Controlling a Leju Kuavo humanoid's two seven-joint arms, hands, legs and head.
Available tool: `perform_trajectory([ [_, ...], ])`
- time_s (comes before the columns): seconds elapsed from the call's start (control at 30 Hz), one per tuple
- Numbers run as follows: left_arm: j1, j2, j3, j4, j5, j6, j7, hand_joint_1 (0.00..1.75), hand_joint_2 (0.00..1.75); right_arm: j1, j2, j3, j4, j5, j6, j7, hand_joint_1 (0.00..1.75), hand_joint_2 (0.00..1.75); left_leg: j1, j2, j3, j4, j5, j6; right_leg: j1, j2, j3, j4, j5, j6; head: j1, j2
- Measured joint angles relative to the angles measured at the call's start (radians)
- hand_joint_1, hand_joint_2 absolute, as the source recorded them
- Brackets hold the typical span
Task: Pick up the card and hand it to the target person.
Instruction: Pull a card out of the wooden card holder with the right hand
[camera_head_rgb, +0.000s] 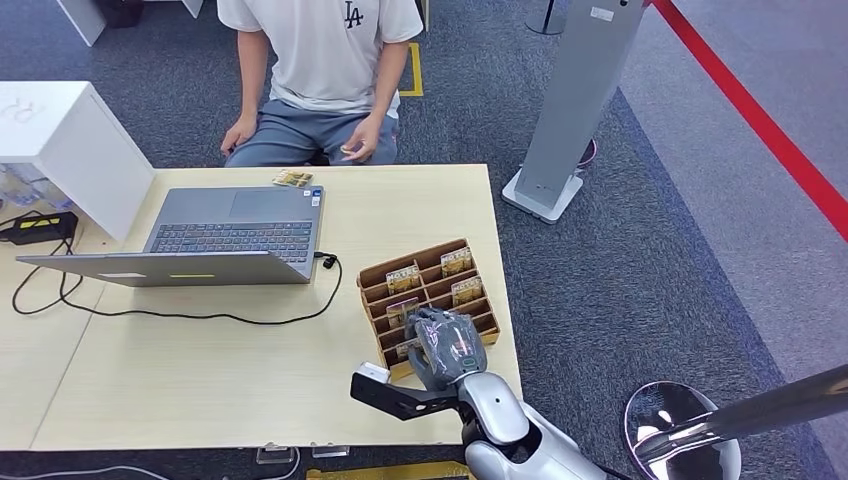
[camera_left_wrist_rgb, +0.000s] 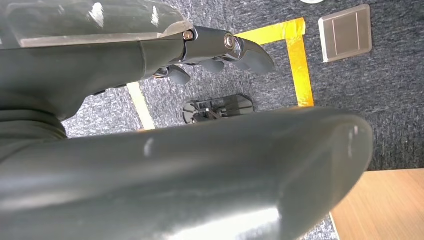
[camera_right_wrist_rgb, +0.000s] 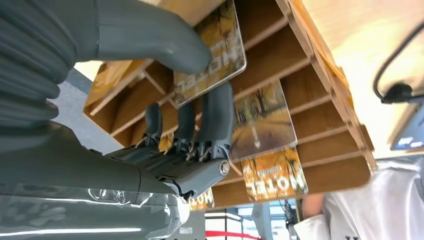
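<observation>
Right hand (camera_right_wrist_rgb: 165, 125) pinches a card (camera_right_wrist_rgb: 212, 52) inside the organizer's (camera_head_rgb: 380, 275) near edge.

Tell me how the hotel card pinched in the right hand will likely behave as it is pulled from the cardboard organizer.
The hotel card looks thin, flat and unbent between the right hand's thumb and fingers, so probably stiff and light. Its glossy face may be slippery. The cardboard organizer looks light and might shift if the card drags.

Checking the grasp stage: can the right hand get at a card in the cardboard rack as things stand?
Probably yes. The right hand is already over the cardboard rack, its thumb and fingers pinching a card, with nothing between them.
</observation>
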Motion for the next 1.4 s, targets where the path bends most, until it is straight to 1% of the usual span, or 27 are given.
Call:
perform_trajectory([
  [0.13,0.000,0.000,0.000,0.000,-0.002,0.000,0.000,0.00,0.00,0.001,0.002,0.000,0.008,0.005,0.000,0.000,1.19,1.75,0.000,0.000,0.000,0.000,0.000,0.000,0.000,0.000,0.000,0.000,0.000,0.000,0.000,0.000],
  [0.2,0.000,0.000,0.000,0.000,-0.002,0.000,-0.001,0.00,0.00,0.001,0.002,0.000,0.010,0.006,0.000,0.000,1.17,1.75,0.000,0.000,0.000,0.000,0.000,0.000,0.000,0.000,0.000,0.000,0.000,0.000,0.000,0.000],
  [0.27,0.000,0.000,0.000,0.000,-0.002,0.000,-0.001,0.00,0.00,0.000,0.002,0.000,0.011,0.006,0.000,0.000,1.18,1.75,0.000,0.000,0.000,0.000,0.000,0.000,0.000,0.000,0.000,0.000,0.000,0.000,0.000,0.000],
  [0.37,0.000,0.000,-0.001,0.000,-0.002,0.000,-0.002,0.00,0.00,0.000,0.002,0.000,0.012,0.006,0.000,0.000,1.30,1.75,0.000,0.000,0.000,0.000,0.000,0.000,0.000,0.000,0.000,0.000,0.000,0.000,0.000,0.000],
  [0.5,0.000,0.000,0.000,0.000,-0.003,0.000,-0.002,0.00,0.00,0.000,0.002,0.000,0.014,0.006,0.000,0.000,1.38,1.75,0.000,0.000,0.001,0.000,0.000,0.000,0.000,0.000,0.000,0.000,0.000,0.000,0.000,0.000],
  [0.63,0.000,0.000,-0.001,0.000,-0.004,0.000,-0.003,0.00,0.00,0.000,0.002,-0.001,0.014,0.007,0.000,0.000,1.54,1.75,0.000,0.000,0.001,0.000,0.000,0.000,0.000,0.000,0.001,0.000,0.000,0.000,0.000,0.000],
  [0.73,0.000,0.000,-0.001,0.000,-0.009,0.001,-0.003,0.00,0.00,-0.001,0.003,-0.001,0.014,0.007,-0.001,0.000,1.61,1.75,0.000,0.000,0.001,0.000,0.000,0.000,0.000,0.000,0.001,0.000,0.000,0.000,0.000,0.000],
  [1.13,0.000,0.000,-0.004,0.000,-0.008,0.000,-0.013,0.00,0.00,-0.003,0.001,-0.007,0.003,0.008,-0.012,0.003,1.61,1.75,0.000,0.000,0.001,0.000,0.000,0.000,0.000,0.000,0.001,0.000,0.000,0.000,0.000,0.000],
  [1.3,0.000,0.000,-0.004,0.000,-0.004,-0.005,-0.014,0.00,0.00,-0.018,-0.015,-0.024,-0.061,0.018,-0.034,0.005,1.61,1.75,0.000,0.000,0.001,0.000,0.000,0.000,0.000,0.000,0.001,0.000,0.000,0.000,0.000,0.000],
  [1.4,0.001,0.000,-0.004,0.000,-0.003,-0.006,-0.015,0.00,0.00,-0.041,-0.032,-0.042,-0.123,-0.001,-0.053,-0.004,1.61,1.75,0.000,0.000,0.001,0.000,0.000,0.000,0.000,0.000,0.001,0.000,0.000,0.000,0.001,0.000],
])
